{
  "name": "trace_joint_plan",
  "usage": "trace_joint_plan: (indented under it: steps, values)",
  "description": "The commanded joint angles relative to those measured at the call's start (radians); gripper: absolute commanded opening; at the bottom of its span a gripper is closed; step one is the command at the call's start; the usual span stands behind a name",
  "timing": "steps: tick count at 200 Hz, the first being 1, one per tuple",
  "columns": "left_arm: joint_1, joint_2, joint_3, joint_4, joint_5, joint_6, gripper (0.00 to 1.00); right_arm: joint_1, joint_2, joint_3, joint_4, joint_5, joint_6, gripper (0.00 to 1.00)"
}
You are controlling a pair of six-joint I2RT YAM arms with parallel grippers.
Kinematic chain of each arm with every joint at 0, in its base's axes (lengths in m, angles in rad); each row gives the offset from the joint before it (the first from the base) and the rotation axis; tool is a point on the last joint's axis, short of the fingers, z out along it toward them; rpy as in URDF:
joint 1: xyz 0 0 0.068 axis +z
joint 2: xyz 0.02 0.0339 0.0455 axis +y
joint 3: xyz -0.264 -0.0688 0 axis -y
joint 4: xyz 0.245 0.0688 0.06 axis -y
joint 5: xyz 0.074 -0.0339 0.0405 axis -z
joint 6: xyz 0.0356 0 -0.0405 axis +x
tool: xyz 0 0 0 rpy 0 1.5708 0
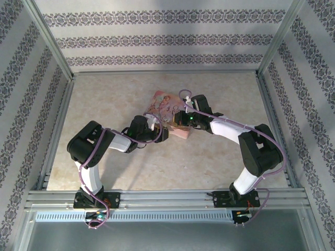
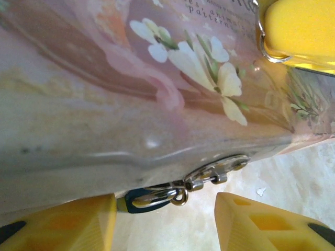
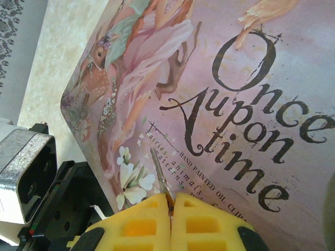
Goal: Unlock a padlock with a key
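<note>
The padlock hangs at the front edge of the flat pink box, which lies near the middle of the desk. Its blue body and silvery shackle are hooked to the small metal hasp on the box rim.

The left end effector is at that edge with its yellow fingers spread. The padlock sits in the gap between them, close against the left-hand finger; whether it touches that finger cannot be told.

The right end effector hovers over the illustrated lid, fingers pressed together and pinching the key, whose thin metal blade sticks out from between the pads above the lettering "Once upon a time". The left wrist view shows a wire ring looped beside one of those yellow fingers.

From above, both end effectors meet at the near side of the box, left and right close together.
</note>
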Motion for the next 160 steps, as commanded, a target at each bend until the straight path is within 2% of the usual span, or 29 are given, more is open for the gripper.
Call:
trace_joint_plan:
  steps: [1,160]
  values:
    - [-0.031,0.018,0.036,-0.016,-0.007,0.016,0.51,0.013,0.012,-0.021,-0.104,0.044,-0.011,0.0]
    - [-0.048,0.02,0.085,-0.09,-0.081,0.007,0.37,0.026,0.006,-0.017,-0.114,0.058,-0.009,0.0]
